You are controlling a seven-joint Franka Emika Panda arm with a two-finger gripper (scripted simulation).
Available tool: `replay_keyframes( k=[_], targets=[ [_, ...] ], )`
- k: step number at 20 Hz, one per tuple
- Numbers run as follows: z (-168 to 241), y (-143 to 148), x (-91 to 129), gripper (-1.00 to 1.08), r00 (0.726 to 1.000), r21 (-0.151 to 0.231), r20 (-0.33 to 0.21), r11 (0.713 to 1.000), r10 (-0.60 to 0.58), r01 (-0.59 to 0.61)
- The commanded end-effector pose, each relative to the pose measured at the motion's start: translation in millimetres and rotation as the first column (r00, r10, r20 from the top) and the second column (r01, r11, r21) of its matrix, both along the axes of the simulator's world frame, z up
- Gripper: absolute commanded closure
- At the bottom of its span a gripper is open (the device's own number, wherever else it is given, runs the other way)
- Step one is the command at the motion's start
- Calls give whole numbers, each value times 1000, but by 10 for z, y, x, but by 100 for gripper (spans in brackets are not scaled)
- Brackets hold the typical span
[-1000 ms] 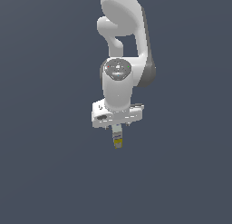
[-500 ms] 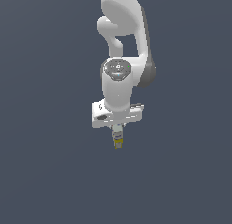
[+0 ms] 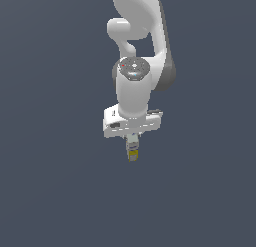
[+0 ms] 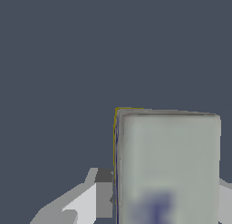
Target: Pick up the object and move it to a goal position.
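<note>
Nearest the wrist camera, the carton (image 4: pixel 167 168) fills the view, its pale grey face with a blue-purple mark pressed between the tool's fingers (image 4: pixel 103 193), a yellow edge showing along one side. In the exterior view the tool (image 3: pixel 132 141) is closed on the carton (image 3: pixel 132 153), which hangs upright just below the white hand, its yellow-edged end lowest. Beyond it lies only plain dark grey ground; whether the carton clears it cannot be told. The pickup looks done; carrying to the goal is left, and no goal marker shows. Against the earlier frames, arm and carton sit in almost the same place, so any travel is slight.
</note>
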State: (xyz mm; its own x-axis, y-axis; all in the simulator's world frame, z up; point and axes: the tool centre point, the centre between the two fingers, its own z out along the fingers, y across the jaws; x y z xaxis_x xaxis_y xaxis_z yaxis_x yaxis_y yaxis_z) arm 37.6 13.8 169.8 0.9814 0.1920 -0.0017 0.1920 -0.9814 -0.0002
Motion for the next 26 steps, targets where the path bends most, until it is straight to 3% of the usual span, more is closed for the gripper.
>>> replay_keyframes(
  k=[1, 26],
  targets=[
    [141, 70, -20, 108, 1000, 0, 2, 1000, 1, -1],
    [2630, 1314, -414, 108, 1000, -1, 2, 1000, 0, 0]
  ],
)
